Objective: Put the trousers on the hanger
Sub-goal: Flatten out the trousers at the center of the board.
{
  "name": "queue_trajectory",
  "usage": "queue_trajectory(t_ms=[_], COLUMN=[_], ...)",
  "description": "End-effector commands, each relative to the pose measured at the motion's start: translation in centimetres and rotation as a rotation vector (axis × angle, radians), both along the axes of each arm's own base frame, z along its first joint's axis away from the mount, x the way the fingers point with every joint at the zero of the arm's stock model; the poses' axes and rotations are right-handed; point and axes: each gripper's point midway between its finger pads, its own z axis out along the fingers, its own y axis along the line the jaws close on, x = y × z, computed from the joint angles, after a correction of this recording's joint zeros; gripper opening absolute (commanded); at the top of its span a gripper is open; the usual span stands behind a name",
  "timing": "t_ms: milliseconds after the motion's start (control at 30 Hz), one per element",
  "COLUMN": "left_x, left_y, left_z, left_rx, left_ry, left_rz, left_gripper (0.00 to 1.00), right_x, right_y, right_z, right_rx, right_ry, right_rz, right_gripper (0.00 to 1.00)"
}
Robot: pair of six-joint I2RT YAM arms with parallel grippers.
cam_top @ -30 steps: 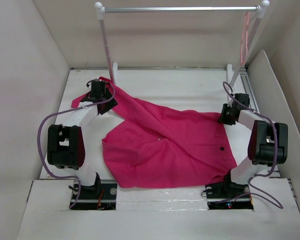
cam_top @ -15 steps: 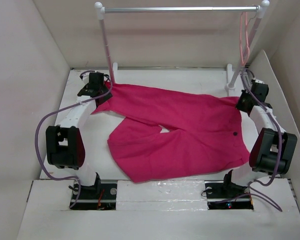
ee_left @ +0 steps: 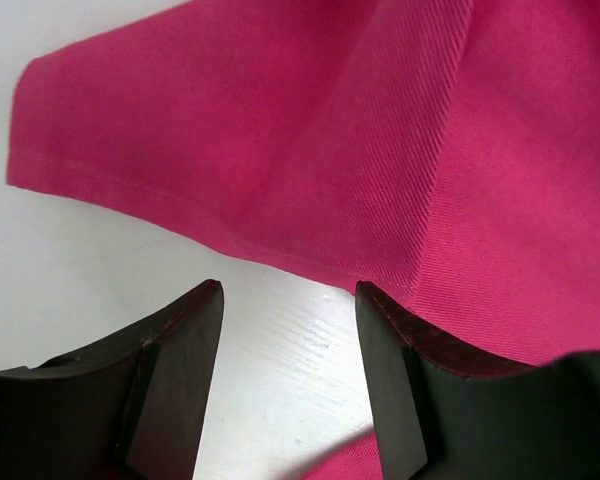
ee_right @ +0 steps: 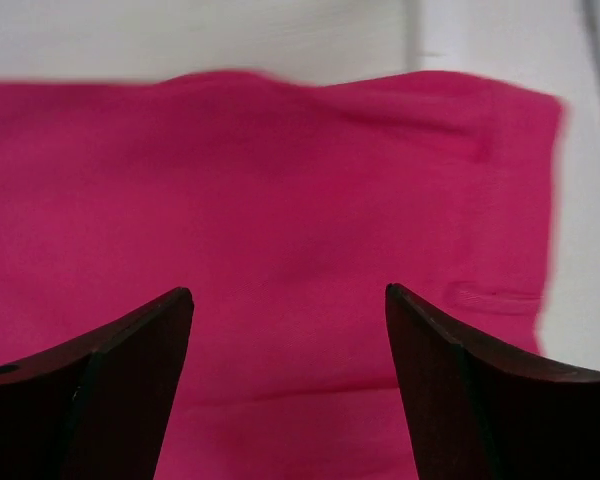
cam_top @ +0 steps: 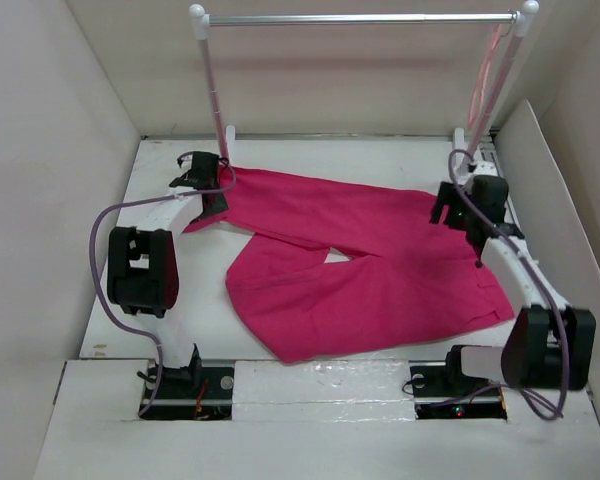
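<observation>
Spread flat on the table (cam_top: 330, 155), the trousers (cam_top: 380, 270), with the long axis running from left to right across the work area: waist end on the right side, two legs reaching to the left, the far leg straight and the near leg bent toward the front edge. Above the waist end, the right gripper (ee_right: 288, 292), with jaws wide apart and only pink cloth visible below between them, nothing pinched. At the hem of the far leg, the left gripper (ee_left: 288, 290), with jaws moderately parted, bare table between the fingertips and the hem edge lying just ahead of them (possibly touching one finger, hard to tell), so no hold there either. High at the far right, hanging from the silver bar of the rack (cam_top: 360, 18) close beside its right post, the hanger (cam_top: 483, 85), well apart from the cloth and above it. Judging from this, clearly nearer to the right arm than to the left, straight beyond the right gripper and upward. Probably needed next: either to fetch the hanger with the right arm, or to take hold of the cloth for folding along the long axis, so as to pass the legs through the frame. Worth minding: a soft and wide garment, easy to sag or slip from a thin frame if taken at one end only.
</observation>
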Motion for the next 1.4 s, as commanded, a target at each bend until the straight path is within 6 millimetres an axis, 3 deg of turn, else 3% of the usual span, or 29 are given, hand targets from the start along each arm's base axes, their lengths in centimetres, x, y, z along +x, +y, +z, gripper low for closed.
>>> queue_trajectory(t_ms=[0,67,100,133,200,300,333,467,500,533,600,667,733,767,833,900,933,967,1000,1033,1067,1167,1233,1300,1333,1367], left_x=[1.7,2.1,2.4,3.1,3.6,4.4,4.8,4.8,4.7,4.6,4.5,4.7,5.3,5.5,6.8,7.9,9.2,10.3,11.0,12.7,13.7,14.4,13.9,13.4,13.0,12.6], left_y=[-0.8,-1.3,-1.4,-1.7,-1.9,-1.7,-1.4,-0.5,-0.3,0.1,0.1,-0.3,-1.0,-1.0,1.2,3.0,4.6,5.8,6.3,7.5,9.1,11.9,12.8,13.4,13.1,12.9], left_z=[2.5,2.6,2.1,2.5,1.0,0.6,1.1,-0.2,-1.1,-1.2,-1.1,0.1,3.3,5.2,9.0,10.7,13.5,11.7,11.4,13.9,10.7,9.4,8.8,10.8,10.4,12.3], left_rx=[0.013,0.002,-0.001,-0.007,-0.003,0.014,0.028,0.081,0.093,0.112,0.109,0.083,0.044,0.045,0.068,0.099,0.149,0.182,0.216,0.236,0.244,0.219,0.187,0.146,0.133,0.128], left_ry=[-0.073,-0.086,-0.079,-0.086,-0.026,-0.005,-0.020,0.054,0.081,0.092,0.092,0.066,-0.003,-0.043,-0.118,-0.145,-0.208,-0.165,-0.142,-0.204,-0.142,-0.139,-0.131,-0.182,-0.176,-0.214], left_rz=[-0.065,-0.093,-0.106,-0.119,-0.127,-0.119,-0.108,-0.085,-0.084,-0.073,-0.056,-0.058,-0.073,-0.079,-0.026,0.022,0.076,0.102,0.099,0.133,0.157,0.244,0.269,0.286,0.282,0.276], left_gripper=[0.53,0.58,0.60,0.63,0.63,0.62,0.58,0.49,0.46,0.29,0.04,0.00,0.00,0.00,0.00,0.00,0.00,0.00,0.00,0.00,0.04,0.64,0.95,0.96,0.97,0.98], right_x=[-1.6,-3.8,-4.8,-5.9,-7.9,-9.6,-10.3,-10.5,-10.1,-9.7,-9.7,-9.7,-9.9,-10.0,-10.3,-10.8,-10.7,-10.9,-11.2,-11.5,-11.6,-13.0,-13.6,-14.1,-14.0,-13.9], right_y=[7.2,9.9,12.9,14.3,18.2,20.7,21.8,23.4,23.6,23.5,24.3,24.8,25.7,26.2,27.4,28.3,28.5,29.2,29.4,30.0,30.3,31.0,31.3,31.7,31.6,31.5], right_z=[2.0,0.9,0.5,-0.5,-0.7,-1.5,-1.6,-0.5,0.4,0.7,1.7,1.3,1.0,-0.1,-0.8,-2.1,-2.3,-2.0,-2.4,-2.3,-2.0,-1.8,-1.5,-1.3,-1.1,-1.0], right_rx=[0.051,0.043,0.046,0.053,0.060,0.045,0.037,0.000,-0.021,-0.036,-0.060,-0.083,-0.081,-0.092,-0.074,-0.105,-0.105,-0.107,-0.112,-0.113,-0.116,-0.119,-0.120,-0.112,-0.116,-0.121], right_ry=[-0.113,-0.071,-0.066,-0.046,-0.039,-0.010,-0.003,-0.015,-0.029,-0.034,-0.053,-0.043,-0.029,0.001,0.025,0.065,0.075,0.072,0.091,0.090,0.087,0.113,0.107,0.103,0.094,0.092], right_rz=[0.209,0.287,0.376,0.423,0.537,0.610,0.639,0.699,0.692,0.685,0.724,0.758,0.798,0.818,0.864,0.918,0.926,0.946,0.956,0.977,0.988,1.027,1.034,1.039,1.029,1.025], right_gripper=[0.82,0.82,0.82,0.83,0.84,0.85,0.85,0.87,0.87,0.87,0.87,0.87,0.87,0.87,0.89,0.89,0.90,0.90,0.90,0.90,0.90,0.92,0.93,0.93,0.93,0.93])
